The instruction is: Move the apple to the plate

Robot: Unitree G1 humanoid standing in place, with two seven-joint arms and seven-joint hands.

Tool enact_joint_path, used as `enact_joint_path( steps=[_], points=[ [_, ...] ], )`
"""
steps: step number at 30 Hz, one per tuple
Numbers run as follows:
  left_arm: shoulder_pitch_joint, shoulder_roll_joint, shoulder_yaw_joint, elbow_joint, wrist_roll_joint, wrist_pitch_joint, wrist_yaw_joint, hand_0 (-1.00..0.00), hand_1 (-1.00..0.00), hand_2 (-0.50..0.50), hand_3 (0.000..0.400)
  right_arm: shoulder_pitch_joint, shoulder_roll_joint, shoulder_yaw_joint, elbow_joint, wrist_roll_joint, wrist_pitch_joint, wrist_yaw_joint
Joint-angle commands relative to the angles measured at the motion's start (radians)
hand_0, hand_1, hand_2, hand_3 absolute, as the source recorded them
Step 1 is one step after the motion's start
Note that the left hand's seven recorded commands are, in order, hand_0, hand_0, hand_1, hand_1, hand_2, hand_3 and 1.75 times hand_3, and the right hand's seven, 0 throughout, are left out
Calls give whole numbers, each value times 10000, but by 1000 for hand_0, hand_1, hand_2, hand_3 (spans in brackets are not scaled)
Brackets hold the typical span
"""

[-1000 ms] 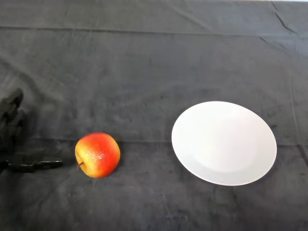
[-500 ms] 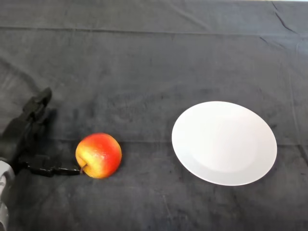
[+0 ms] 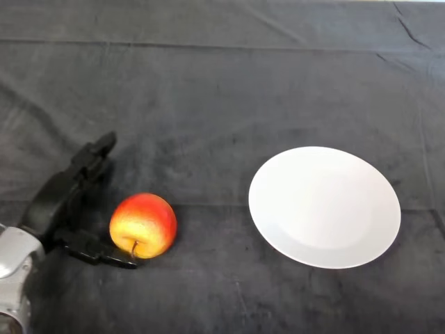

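Apple (image 3: 143,225) on bench (image 3: 208,90), left of white plate (image 3: 325,207), well apart. Robot hand (image 3: 66,209) spread, flanking apple, ungripped. We judge it firm, smooth, roll-prone; grip across widest middle.

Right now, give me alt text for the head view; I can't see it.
The open left hand brackets a red-yellow apple from its left on dark cloth. A white plate sits empty to the right, apart from the apple.

A dark cloth (image 3: 222,90) (creased, with folds near the far edge) covers the table
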Motion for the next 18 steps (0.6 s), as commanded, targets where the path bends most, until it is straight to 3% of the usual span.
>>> enact_joint_path(
  steps=[1,3,4,5,6,7,12,18],
  points=[
    [368,-397,-684,-107,379,-15,-485,-247,0,-124,99,9,-143,-142,-75,5,-14,-67],
    [377,-388,-744,-94,362,-90,-555,-514,0,-257,205,9,-144,-142,-73,5,-13,-66],
    [382,-377,-771,-87,356,-124,-585,-545,0,-273,218,8,-144,-142,-72,5,-13,-65],
    [386,-362,-794,-80,352,-153,-608,-745,0,-373,298,8,-145,-142,-71,5,-13,-65],
    [388,-343,-819,-71,350,-181,-627,-784,0,-392,314,8,-145,-143,-70,5,-13,-65],
    [386,-325,-840,-62,351,-202,-639,-980,-82,-449,392,7,-146,-143,-69,6,-13,-64],
    [317,-242,-916,-8,360,-239,-635,-1000,-263,-369,400,6,-148,-143,-63,6,-14,-62],
    [99,-171,-921,44,326,-185,-561,-1000,-314,-343,400,4,-150,-144,-58,7,-14,-59]
  ],
)
